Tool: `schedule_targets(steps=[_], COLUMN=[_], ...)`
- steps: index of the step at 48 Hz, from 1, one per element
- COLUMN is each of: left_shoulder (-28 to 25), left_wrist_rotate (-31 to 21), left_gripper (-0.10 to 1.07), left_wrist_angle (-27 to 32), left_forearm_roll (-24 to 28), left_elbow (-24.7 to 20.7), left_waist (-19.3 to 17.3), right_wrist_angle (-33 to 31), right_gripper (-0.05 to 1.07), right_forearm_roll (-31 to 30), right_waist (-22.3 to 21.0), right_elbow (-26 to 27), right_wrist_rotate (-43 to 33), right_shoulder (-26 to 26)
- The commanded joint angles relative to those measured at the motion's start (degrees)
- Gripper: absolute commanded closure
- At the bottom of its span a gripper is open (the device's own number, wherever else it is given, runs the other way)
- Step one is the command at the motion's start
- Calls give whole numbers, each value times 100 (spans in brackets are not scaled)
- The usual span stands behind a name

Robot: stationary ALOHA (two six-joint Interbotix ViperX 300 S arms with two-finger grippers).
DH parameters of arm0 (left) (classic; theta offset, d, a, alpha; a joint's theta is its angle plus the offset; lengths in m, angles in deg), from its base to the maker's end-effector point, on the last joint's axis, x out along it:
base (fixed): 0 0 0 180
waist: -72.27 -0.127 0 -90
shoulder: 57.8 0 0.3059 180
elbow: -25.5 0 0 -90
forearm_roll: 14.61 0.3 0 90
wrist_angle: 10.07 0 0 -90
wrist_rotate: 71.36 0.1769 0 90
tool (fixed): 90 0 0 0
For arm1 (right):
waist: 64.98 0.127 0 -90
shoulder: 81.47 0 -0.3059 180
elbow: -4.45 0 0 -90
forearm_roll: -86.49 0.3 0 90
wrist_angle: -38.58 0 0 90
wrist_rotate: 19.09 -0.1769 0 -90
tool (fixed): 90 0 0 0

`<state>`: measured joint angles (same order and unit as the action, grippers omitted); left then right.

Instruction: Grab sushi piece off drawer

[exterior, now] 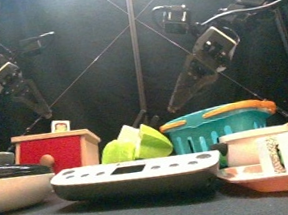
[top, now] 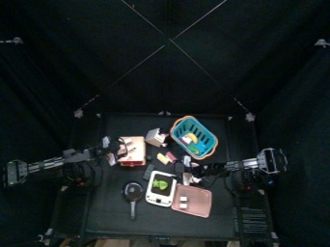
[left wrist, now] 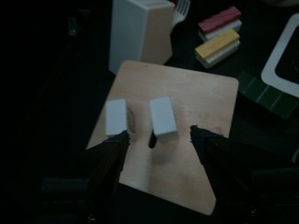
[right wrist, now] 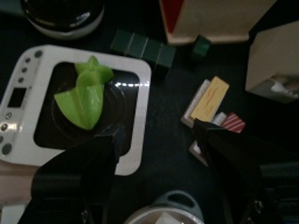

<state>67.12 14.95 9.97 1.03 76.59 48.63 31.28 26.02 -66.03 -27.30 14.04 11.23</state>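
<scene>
Sushi piece (left wrist: 162, 116): I take it to be the whitish lump lying on the tan top of the drawer (left wrist: 176, 83), in the left wrist view just ahead of the jaws. A second whitish block (left wrist: 115, 116) lies right beside it, and I cannot tell from here which one is really meant.
Drawer position: left of the teal basket (top: 196, 135) on the table, directly under my left arm in the top view.
Left gripper (left wrist: 156, 140): jaws spread wide and holding nothing. It hovers over the drawer top, with both whitish lumps near the opening and neither touched.
Right gripper (right wrist: 158, 144): also spread and empty, hanging above the white scale (right wrist: 138, 114) with the green toy vegetable (right wrist: 79, 92) on it. I read this arm as moving.
Step in hand: I judge this to be the approach. The left arm is lined up above the target, but the grasp is not yet made.
Next move: I would lower the left gripper until the jaws straddle the one lump, centre it in the gap, then close gently and lift straight up.
What it calls for: fine alignment, since the neighbouring block sits so close that a jaw could land on it or nudge both.
Risk: the piece looks small and light, so I expect it may slide on the smooth wood if one jaw touches first.
</scene>
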Motion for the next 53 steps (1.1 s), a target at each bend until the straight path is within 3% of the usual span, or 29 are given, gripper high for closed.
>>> schedule_targets(steps=[1, 7, 16, 39, 53], left_shoulder=[79, 88, 18, -35, -422], left_wrist_rotate=[-18, -18, -9, -9, 0], left_gripper=[5, 5, 5, 6, 6], left_wrist_angle=[-237, -694, -1107, -1318, -1608], left_forearm_roll=[-79, -378, -396, -404, -387], left_elbow=[-18, 79, 290, 369, 360], left_waist=[-290, -606, -861, -1081, -1134], right_wrist_angle=[18, 44, 79, 88, 88], right_gripper=[7, 7, 7, 7, 7], right_forearm_roll=[0, 44, 9, -132, -141], right_waist=[-26, -18, -26, -35, -35], right_elbow=[220, 246, 272, 272, 255], right_wrist_rotate=[0, 0, 0, 9, 9], right_shoulder=[-246, -264, -176, 62, 62])
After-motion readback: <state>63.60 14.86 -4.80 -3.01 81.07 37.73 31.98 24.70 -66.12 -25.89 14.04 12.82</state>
